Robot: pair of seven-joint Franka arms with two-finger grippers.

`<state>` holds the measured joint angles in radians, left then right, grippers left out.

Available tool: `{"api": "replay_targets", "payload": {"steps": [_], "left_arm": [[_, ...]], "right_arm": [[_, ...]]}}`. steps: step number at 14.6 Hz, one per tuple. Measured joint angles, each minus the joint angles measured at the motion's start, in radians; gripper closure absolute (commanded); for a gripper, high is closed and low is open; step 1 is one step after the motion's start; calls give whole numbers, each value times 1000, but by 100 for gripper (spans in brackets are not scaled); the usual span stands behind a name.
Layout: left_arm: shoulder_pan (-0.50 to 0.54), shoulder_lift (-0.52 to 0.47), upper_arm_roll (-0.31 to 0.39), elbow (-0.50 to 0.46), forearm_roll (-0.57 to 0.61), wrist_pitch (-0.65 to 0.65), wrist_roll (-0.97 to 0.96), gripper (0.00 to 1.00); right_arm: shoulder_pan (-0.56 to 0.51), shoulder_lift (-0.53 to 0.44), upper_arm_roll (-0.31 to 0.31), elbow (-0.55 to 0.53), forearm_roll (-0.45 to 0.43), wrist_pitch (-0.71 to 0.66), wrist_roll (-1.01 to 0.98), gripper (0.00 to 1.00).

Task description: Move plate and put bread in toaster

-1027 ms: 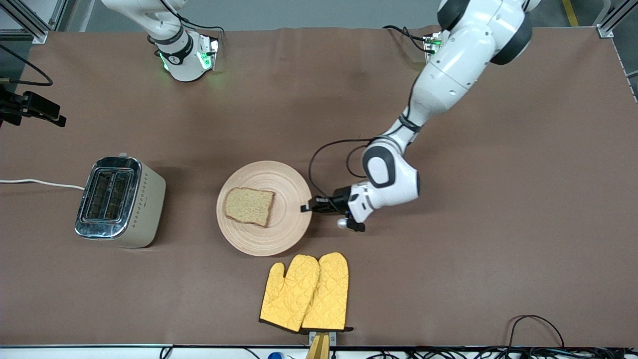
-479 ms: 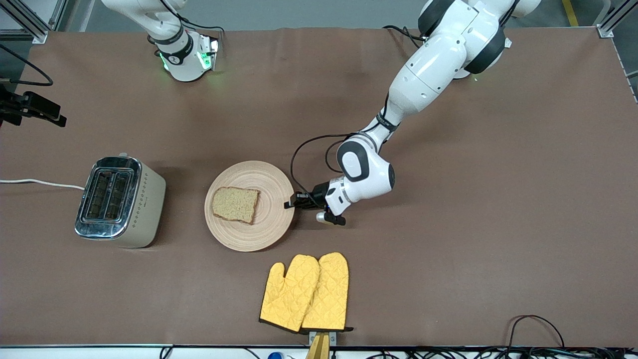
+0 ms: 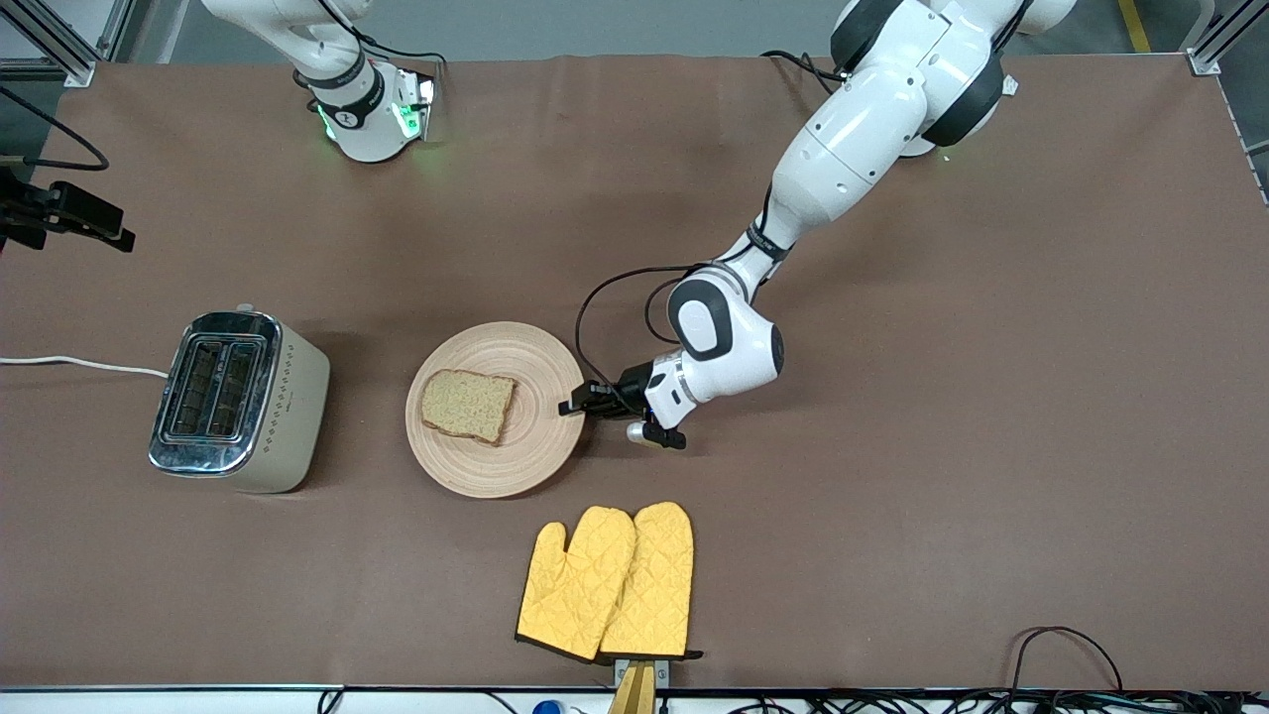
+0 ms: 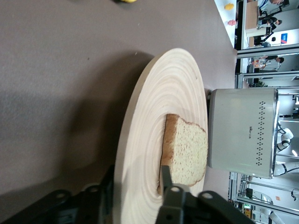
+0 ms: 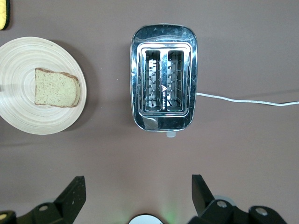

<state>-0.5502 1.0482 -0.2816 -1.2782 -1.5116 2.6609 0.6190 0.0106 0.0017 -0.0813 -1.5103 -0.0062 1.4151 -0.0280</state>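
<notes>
Plate-moving step in hand: left gripper [image 3: 573, 407] releases the wooden plate's [image 3: 516, 451] rim at the edge toward the left arm's end.

Nearest the front camera lie yellow oven mitts [image 3: 607, 580]; farther, the plate carries the wholegrain bread slice [image 3: 468, 405] flat, its long axis running toward the toaster [image 3: 238, 400], whose slots run nearer-to-farther. The right gripper [image 5: 138, 198] waits spread wide, high over the toaster. Next, I judge, the slice must be picked up, stood on edge and aligned with a slot.

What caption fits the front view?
Left tool releases the plate rim, bread aboard, beside the toaster.
</notes>
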Motion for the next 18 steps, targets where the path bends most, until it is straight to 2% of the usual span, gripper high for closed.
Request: {"api": "replay_targets", "payload": {"steps": [5, 9, 12, 15, 18], "left_arm": [[66, -58, 11, -29, 13, 7, -2, 0], [161, -179, 11, -160, 164, 3, -57, 0], [245, -267, 13, -273, 276, -49, -68, 0], [361, -350, 14, -359, 469, -160, -83, 0], [509, -441, 15, -376, 786, -356, -179, 0]], "right_arm": [[0, 1, 3, -5, 4, -4, 0, 0], [10, 5, 6, -55, 52, 34, 9, 0], [91, 8, 12, -122, 63, 123, 135, 0], [189, 11, 18, -222, 63, 264, 285, 0], [265, 16, 20, -299, 63, 391, 419, 0]]}}
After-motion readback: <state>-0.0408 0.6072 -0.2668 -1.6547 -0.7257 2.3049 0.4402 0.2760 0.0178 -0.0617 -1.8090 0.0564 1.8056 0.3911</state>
